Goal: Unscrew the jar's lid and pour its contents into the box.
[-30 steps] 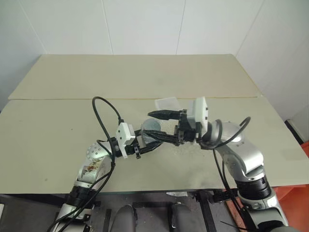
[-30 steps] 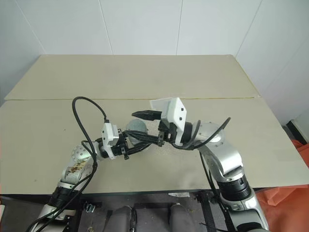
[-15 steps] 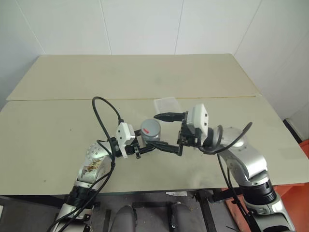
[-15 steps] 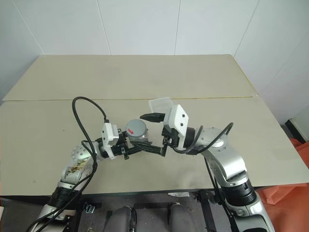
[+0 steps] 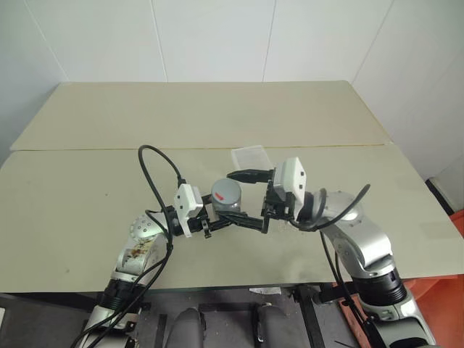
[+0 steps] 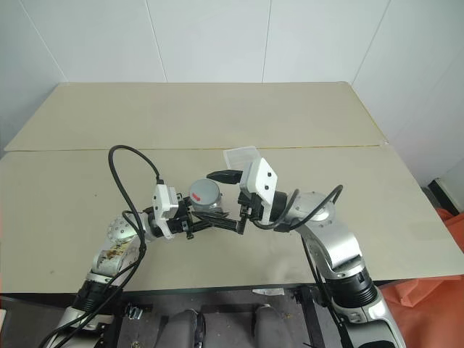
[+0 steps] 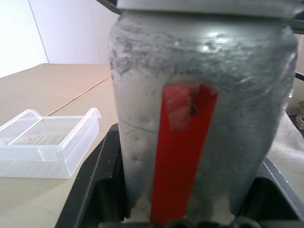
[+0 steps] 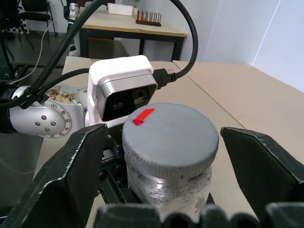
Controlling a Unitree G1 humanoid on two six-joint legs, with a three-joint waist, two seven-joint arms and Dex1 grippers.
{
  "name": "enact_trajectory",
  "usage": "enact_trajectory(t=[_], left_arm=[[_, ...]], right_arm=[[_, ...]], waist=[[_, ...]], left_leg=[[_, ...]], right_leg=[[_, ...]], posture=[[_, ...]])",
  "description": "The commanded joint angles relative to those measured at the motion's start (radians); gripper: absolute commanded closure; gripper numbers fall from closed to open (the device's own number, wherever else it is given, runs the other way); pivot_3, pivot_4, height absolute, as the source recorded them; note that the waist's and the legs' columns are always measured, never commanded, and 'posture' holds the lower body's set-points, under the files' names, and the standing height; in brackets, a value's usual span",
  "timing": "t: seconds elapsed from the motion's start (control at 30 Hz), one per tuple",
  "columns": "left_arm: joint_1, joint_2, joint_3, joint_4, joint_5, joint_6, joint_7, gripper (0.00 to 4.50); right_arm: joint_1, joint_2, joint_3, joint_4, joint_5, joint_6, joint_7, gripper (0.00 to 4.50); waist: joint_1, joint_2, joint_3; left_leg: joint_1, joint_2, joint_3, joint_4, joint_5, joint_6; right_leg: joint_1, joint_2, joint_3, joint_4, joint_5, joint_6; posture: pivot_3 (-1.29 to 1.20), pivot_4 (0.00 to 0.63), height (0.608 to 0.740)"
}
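- White walls stand behind the beige table (image 5: 87, 188). From the head camera you see the jar (image 5: 226, 197) held above it, upright, near the table's middle, with the box (image 5: 250, 156) lying just beyond the jar and the grey lid (image 6: 205, 193) screwed on, red mark up.
- Around the jar, your left gripper (image 5: 215, 219) is clamped on its body from the left, and your right gripper (image 5: 249, 197) comes in from the right, one finger beyond the lid and one on the near side.
- Left wrist view: the jar (image 7: 199, 109) sits between the two fingers, its red strip facing the camera; the clear box (image 7: 47, 142) rests on the table past the jar. You cannot make out the contents here.
- Right wrist view: the lid (image 8: 170, 137) lies between your right gripper's fingers (image 8: 71, 175), which stand apart and clear of its rim.
- You are at the unscrewing step, by my reading. Next, close the right fingers squarely on the lid's ribbed edge, then twist while the left holds firm.
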Motion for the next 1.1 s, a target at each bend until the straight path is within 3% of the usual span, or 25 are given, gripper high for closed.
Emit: enact_trajectory(t=[0.03, 0.07, 0.43, 0.83, 0.97, 1.1], left_arm=[[-0.002, -0.004, 0.000, -0.023, -0.013, -0.021, 0.000, 2.26], [-0.002, -0.004, 0.000, -0.022, -0.013, -0.021, -0.001, 2.26], [0.004, 0.001, -0.004, -0.013, -0.005, -0.028, -0.007, 2.26], [0.003, 0.003, -0.010, -0.004, 0.001, -0.042, -0.008, 2.26], [0.001, 0.006, -0.004, -0.009, -0.001, -0.042, 0.002, 2.26], [0.004, 0.018, 0.009, -0.018, -0.006, -0.035, 0.013, 2.26]], right_arm=[[-0.020, 0.008, -0.005, -0.024, -0.005, -0.026, -0.012, 1.30], [-0.020, 0.008, -0.004, -0.026, -0.007, -0.026, -0.011, 1.63], [-0.030, 0.015, -0.013, -0.025, -0.006, -0.029, -0.014, 1.63], [-0.046, 0.063, -0.112, -0.024, 0.124, 0.059, -0.087, 1.63], [0.000, -0.007, -0.169, -0.004, 0.055, 0.053, -0.138, 1.63], [0.128, -0.166, -0.209, -0.001, -0.059, 0.068, -0.168, 1.63]], waist=[[0.000, 0.000, 0.000], [0.000, 0.000, 0.000], [0.000, 0.000, 0.000], [0.001, 0.000, 0.000], [0.005, 0.000, 0.000], [0.012, 0.000, 0.000]], left_leg=[[0.000, 0.000, 0.000, 0.000, 0.000, 0.000], [0.000, 0.000, 0.000, 0.000, 0.000, 0.000], [0.000, 0.000, 0.000, 0.000, 0.000, 0.000], [0.000, 0.000, 0.000, 0.000, 0.000, 0.000], [0.000, 0.000, 0.000, 0.000, 0.000, 0.000], [-0.001, -0.001, 0.000, 0.000, 0.000, 0.000]], right_leg=[[0.000, 0.000, 0.000, 0.000, 0.000, 0.000], [0.000, 0.000, 0.000, 0.000, 0.000, 0.000], [0.000, 0.000, 0.000, 0.000, 0.000, 0.000], [0.000, 0.000, 0.000, 0.000, 0.001, -0.002], [0.000, 0.000, 0.000, 0.000, 0.001, -0.002], [0.000, -0.002, 0.000, -0.001, 0.001, -0.002]], posture=[[0.00, 0.150, 0.740], [0.00, 0.150, 0.740], [0.00, 0.150, 0.740], [0.00, 0.150, 0.740], [0.00, 0.150, 0.740], [0.00, 0.150, 0.740]])
